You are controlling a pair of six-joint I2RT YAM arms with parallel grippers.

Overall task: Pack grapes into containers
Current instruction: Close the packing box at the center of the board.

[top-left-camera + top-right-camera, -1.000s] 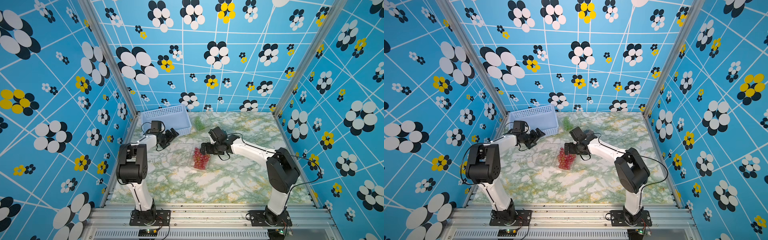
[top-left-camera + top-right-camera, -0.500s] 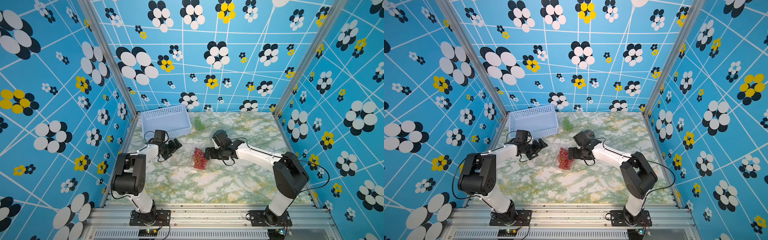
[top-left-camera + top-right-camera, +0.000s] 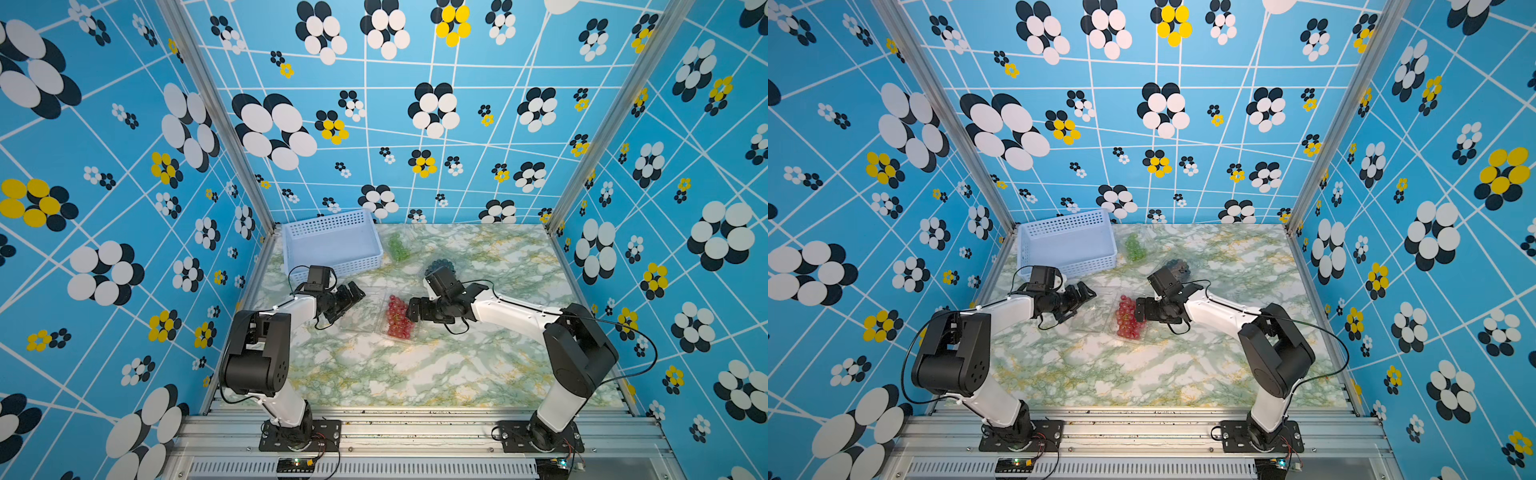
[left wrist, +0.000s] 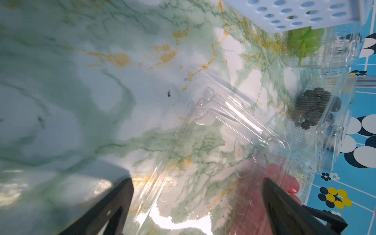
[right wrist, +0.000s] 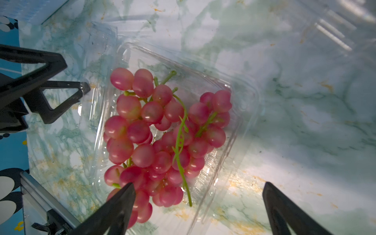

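A pinkish-red bunch of grapes (image 3: 398,318) (image 5: 162,132) lies in the tray half of an open clear container (image 5: 242,105). Its lid half (image 3: 361,313) (image 4: 213,140) lies flat beside it. My left gripper (image 3: 354,296) (image 4: 197,181) is open, low over the lid's outer edge. On the other side of the tray my right gripper (image 3: 415,309) (image 5: 198,184) is also open, with nothing between its fingers. Green grapes (image 3: 398,248) (image 4: 305,40) and dark grapes (image 3: 1177,264) (image 4: 313,107) each sit in a clear container farther back.
A pale blue perforated basket (image 3: 328,222) stands at the back left, just behind my left wrist. Patterned blue walls (image 3: 665,249) close in the marble table (image 3: 415,374) on three sides. A metal rail (image 3: 415,419) runs along the front edge.
Both arms have lowered. My left gripper has come forward from the basket to the lid's edge. My right gripper has shifted slightly toward the front beside the red grapes.
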